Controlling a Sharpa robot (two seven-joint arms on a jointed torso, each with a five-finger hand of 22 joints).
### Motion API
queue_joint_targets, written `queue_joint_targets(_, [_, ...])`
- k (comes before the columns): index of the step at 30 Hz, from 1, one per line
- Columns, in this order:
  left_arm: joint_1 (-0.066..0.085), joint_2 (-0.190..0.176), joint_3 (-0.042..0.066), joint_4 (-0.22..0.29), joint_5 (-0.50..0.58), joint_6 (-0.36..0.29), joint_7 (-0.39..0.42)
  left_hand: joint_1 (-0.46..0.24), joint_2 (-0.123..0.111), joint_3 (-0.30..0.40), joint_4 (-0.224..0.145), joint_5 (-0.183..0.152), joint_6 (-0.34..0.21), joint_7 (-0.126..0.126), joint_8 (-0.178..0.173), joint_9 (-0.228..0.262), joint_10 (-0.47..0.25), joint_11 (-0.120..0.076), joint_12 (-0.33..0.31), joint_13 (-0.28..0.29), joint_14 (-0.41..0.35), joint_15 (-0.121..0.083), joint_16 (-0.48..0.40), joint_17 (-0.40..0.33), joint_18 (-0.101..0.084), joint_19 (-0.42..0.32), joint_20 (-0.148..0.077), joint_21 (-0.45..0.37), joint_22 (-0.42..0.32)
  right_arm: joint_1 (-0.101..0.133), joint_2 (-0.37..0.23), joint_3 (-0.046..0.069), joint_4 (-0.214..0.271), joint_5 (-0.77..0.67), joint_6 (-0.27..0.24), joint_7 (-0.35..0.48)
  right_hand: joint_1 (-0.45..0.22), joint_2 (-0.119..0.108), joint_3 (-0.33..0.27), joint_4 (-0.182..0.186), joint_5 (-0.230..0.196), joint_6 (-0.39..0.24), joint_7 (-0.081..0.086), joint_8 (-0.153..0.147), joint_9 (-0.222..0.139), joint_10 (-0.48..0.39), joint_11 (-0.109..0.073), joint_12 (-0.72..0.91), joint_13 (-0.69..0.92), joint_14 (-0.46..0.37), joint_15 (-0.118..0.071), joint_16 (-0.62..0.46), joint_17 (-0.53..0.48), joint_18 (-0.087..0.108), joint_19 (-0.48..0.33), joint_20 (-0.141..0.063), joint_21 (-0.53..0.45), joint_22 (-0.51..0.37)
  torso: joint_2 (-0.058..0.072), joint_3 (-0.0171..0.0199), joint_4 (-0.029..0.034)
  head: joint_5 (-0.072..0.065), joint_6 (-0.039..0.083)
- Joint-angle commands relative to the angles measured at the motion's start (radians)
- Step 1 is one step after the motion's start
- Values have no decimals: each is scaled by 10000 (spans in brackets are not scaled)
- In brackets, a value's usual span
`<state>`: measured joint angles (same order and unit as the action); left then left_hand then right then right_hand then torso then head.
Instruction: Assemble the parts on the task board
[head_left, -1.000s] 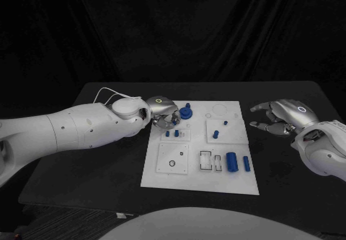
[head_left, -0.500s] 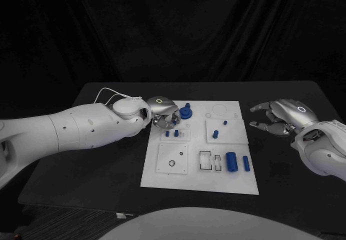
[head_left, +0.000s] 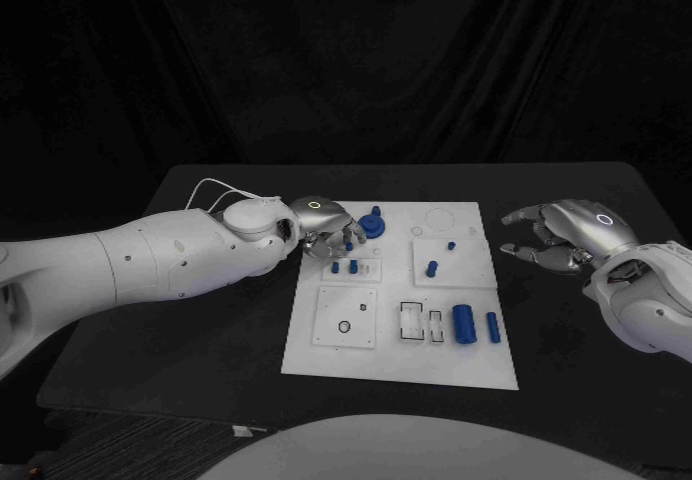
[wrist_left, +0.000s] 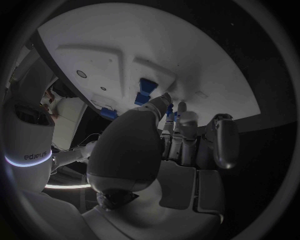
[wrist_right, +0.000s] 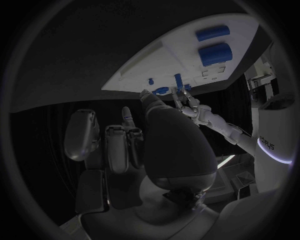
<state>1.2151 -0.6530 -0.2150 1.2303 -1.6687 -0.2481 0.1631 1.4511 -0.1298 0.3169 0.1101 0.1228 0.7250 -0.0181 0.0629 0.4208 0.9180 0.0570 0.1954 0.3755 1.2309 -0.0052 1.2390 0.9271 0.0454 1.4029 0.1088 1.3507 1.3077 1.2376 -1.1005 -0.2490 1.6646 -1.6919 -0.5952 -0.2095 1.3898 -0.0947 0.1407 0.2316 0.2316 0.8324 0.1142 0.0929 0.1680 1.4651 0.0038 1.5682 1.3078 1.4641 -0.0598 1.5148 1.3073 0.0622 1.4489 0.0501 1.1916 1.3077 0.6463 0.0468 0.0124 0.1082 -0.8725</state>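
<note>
Two hands in frame, one white task board (head_left: 447, 360) mid-table on the black table (head_left: 216, 340). Left hand (head_left: 326, 226) sits over the board's far-left corner, fingers curled down toward a small blue part; from the left wrist view its fingertips (wrist_left: 166, 98) are at a blue piece (wrist_left: 145, 90) on the board, but I cannot tell whether it is actually pinched or just touched. Just right of that hand is a round blue part with a peg (head_left: 374, 225) standing up on the board. Two short blue pegs (head_left: 343, 267) stand just near of the hand. Mid-board on the right sits a raised white square with a small blue peg (head_left: 450, 244) at its far side and a blue peg (head_left: 433, 267) nearer. Near-right area: a big blue cylinder (head_left: 463, 323) lying flat, a slimmer blue pin (head_left: 493, 327) just right of it, black-outlined slots to their left. Right hand (head_left: 560, 234) hovers off the board's far-right edge over the table, fingers apart and loosely curved, holding nothing.
</note>
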Motion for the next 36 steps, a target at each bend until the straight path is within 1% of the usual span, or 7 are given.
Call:
queue_joint_targets(1, [-23,-43,5,1,1,-372,54,17,-98,-88,26,-56,-76,-8,6,-54,-144,14,-45,41,-102,-8,-65,-21,116,-103,14,-73,1870,-31,-21,6,8,-32,19,-148,8,50,-6,-65,26,54,-15,-42,-9,1057,89,26,2630,943,58,-42,2177,118,10,42,-18,1654,-1,-2,1,-11,-2])
queue_joint_targets(15, [-5,-731,6,-99,1,-2093,219,286,7,-106,60,12,319,21,162,-169,-362,-69,234,285,-729,-65,-601,-817,234,-518,36,-615,1706,-18,-257,8,179,-32,35,-225,23,44,-3,-80,29,58,-16,-48,-14,1057,91,26,2630,950,60,-8,2202,116,12,44,-13,1655,4,-5,15,35,-2])
queue_joint_targets(22, [320,-1510,7,144,1,-2819,438,320,-117,-231,264,-161,647,-33,208,-293,-1162,-139,558,582,-1070,-92,-811,-1089,299,-799,69,-1006,1613,449,-544,12,452,-31,18,-338,91,3,20,-144,78,96,-40,-110,-76,625,58,-395,2179,905,32,-282,1978,51,142,28,357,1751,4,-36,20,64,-2])
queue_joint_targets(23, [397,-1636,7,196,1,-2942,465,320,-117,-231,264,-161,647,-33,208,-293,-1162,-139,558,582,-1070,-92,-811,-1089,299,-799,69,-1006,1613,596,-555,12,477,-31,83,-340,134,-9,62,-170,371,118,-69,-136,-105,386,26,-666,1907,878,-1,-451,1833,53,142,4,362,1749,0,-38,18,80,-2])
queue_joint_targets(25, [508,-1831,7,282,20,-3175,575,332,-142,-311,366,-239,710,-46,208,-343,-1488,-137,764,749,-1326,-96,-959,-1305,338,-965,89,-1229,1557,863,-538,13,506,-31,223,-346,171,-151,317,-129,2280,243,-122,-148,-148,7,-55,-1185,1429,837,-54,-710,1602,55,138,-70,376,1748,-1,-43,24,98,-2])
queue_joint_targets(29, [627,-2103,6,508,1046,-3575,1305,306,-162,-725,966,-487,584,-94,177,-477,-2947,-72,1799,1553,-2135,55,-1263,-1839,460,-1521,170,-1992,1381,1338,-380,13,464,-31,593,-342,57,-643,1188,144,4020,887,-250,25,-69,-1859,-171,-4285,-1193,791,-155,-1026,1278,75,93,-166,284,1719,4,-51,48,69,-2])
queue_joint_targets(36, [684,-2319,4,1088,3359,-3880,3052,356,-427,-1282,1799,772,314,-220,270,-559,-5046,322,3527,2467,-3497,325,-1479,-2399,703,-2710,357,-3531,1030,1626,-40,14,291,-31,1199,-186,8,-1187,1911,235,4123,1097,-336,79,190,-4898,-21,-9300,-4955,666,-76,-1506,821,157,-128,-106,-276,1577,51,-113,138,-53,260])
